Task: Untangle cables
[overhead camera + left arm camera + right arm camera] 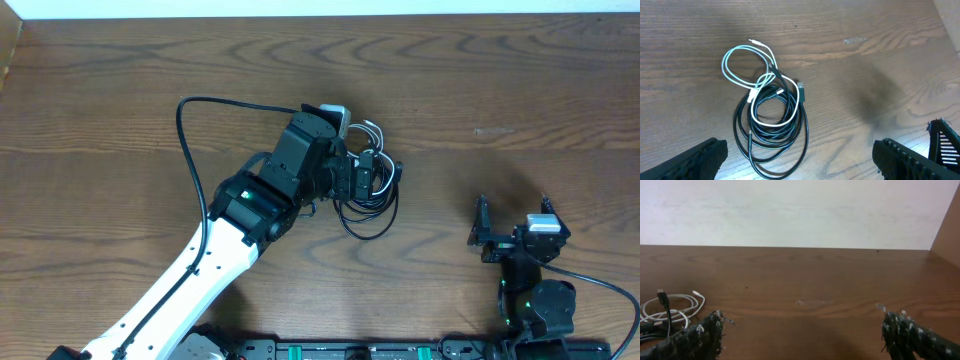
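While the left arm hangs over the middle of the worktop (520,90), the cables (372,205) lie right under it in one loose heap. From the left wrist camera it's clear: left fingers (695,160) spread wide, nothing between them, and the heap sits down in the gap, a touch nearer the left-hand one. The black cables (790,135) make a stack of coils at the near end. The white cable (742,55) throws one loop out beyond them at the far end and lays a second loop across the top of the black. So the heap's long axis runs straight away from the wrist, roughly square to the line between the two fingers. A white plug tip pokes out at the far edge, and a black plug rests on the right side of the coils.

Over on the right, the right fingers (690,340) are parted too and hold nothing, well above bare wood. The heap shows only at the left rim of that camera's view, well apart. The left arm is plainly the nearer one.

My read: nothing is separated yet. The free white loop at the far end looks like the easiest thing to pinch and draw clear, though it crosses the black twice, so it may drag the coils along
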